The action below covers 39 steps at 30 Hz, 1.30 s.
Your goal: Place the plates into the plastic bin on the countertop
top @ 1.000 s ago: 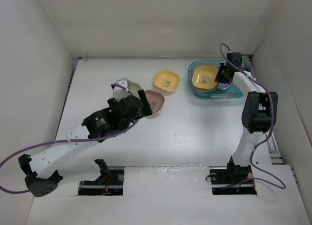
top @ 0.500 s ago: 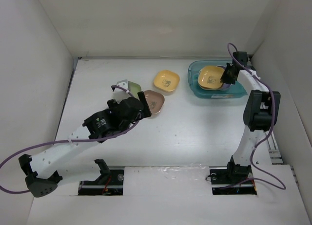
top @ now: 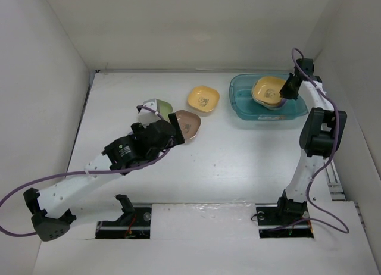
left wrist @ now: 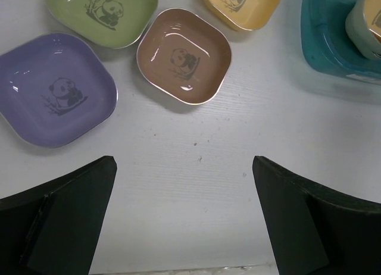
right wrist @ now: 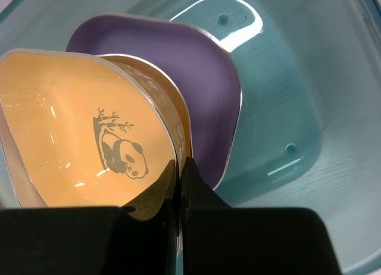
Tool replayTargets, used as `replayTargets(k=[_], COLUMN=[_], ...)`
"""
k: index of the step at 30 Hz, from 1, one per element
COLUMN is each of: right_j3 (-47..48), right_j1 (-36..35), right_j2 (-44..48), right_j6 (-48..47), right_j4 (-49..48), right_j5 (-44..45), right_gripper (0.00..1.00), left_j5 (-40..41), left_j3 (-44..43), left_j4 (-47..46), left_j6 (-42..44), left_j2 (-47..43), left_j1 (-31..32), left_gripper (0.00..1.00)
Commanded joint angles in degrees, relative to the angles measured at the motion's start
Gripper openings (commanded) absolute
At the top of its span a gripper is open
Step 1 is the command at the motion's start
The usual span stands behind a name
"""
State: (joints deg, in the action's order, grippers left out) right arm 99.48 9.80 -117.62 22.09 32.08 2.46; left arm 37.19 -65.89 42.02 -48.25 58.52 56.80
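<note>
While the right gripper (right wrist: pixel 178 171) is pinching the yellow-orange plate (right wrist: pixel 77 138) by its rim, that plate is hanging tilted over a purple plate (right wrist: pixel 202 72) in the plastic bin (right wrist: pixel 292 108), at the countertop's (top: pixel 238 162) 2 o'clock. Best approach: levelling it, lowering it onto the stack, then releasing. The left gripper (left wrist: pixel 183 168) is gaping empty, with the brown plate (left wrist: pixel 183 56) at its 12 o'clock.

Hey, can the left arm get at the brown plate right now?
Probably yes. The left hand is open and empty, just short of the brown plate, with only bare countertop between them. Nothing lies on the plate; the green plate sits close beside it.
</note>
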Motion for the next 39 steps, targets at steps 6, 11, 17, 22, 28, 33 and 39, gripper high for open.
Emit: replayTargets(k=[6, 11, 17, 22, 28, 33, 39], right_j3=[2.8, 4.6, 2.6, -8.0, -25.6, -32.5, -39.2], right_j1=[0.7, -1.2, -7.8, -12.1, -23.8, -28.9, -30.1], right_j2=[0.9, 5.8, 14.5, 24.1, 34.6, 39.0, 41.2], right_j6=[1.4, 1.4, 0.3, 0.3, 0.3, -0.8, -1.4], right_j4=[1.1, 1.2, 2.3, -3.4, -11.1, -14.0, -17.4], right_j5=[2.0, 1.5, 3.4, 1.1, 0.0, -0.6, -3.2], right_gripper=[0.72, 1.0, 1.0, 1.0, 1.0, 1.0, 1.0], left_j5=[3.2, 3.2, -4.8, -11.7, -12.4, -11.9, -13.2], left_j3=[3.3, 3.8, 9.6, 15.3, 13.7, 10.2, 7.2], left_j4=[-1.2, -3.3, -10.8, -22.2, -25.4, -26.7, -27.9], left_j6=[-2.4, -3.9, -3.6, -0.9, -0.4, -0.4, -0.9], left_j2=[0.3, 5.2, 9.1, 12.6, 23.6, 31.2, 33.1], left_j1=[0.0, -0.5, -9.4, -17.8, -19.2, -19.2, -19.2], left_gripper=[1.0, 1.0, 1.0, 1.0, 1.0, 1.0, 1.0])
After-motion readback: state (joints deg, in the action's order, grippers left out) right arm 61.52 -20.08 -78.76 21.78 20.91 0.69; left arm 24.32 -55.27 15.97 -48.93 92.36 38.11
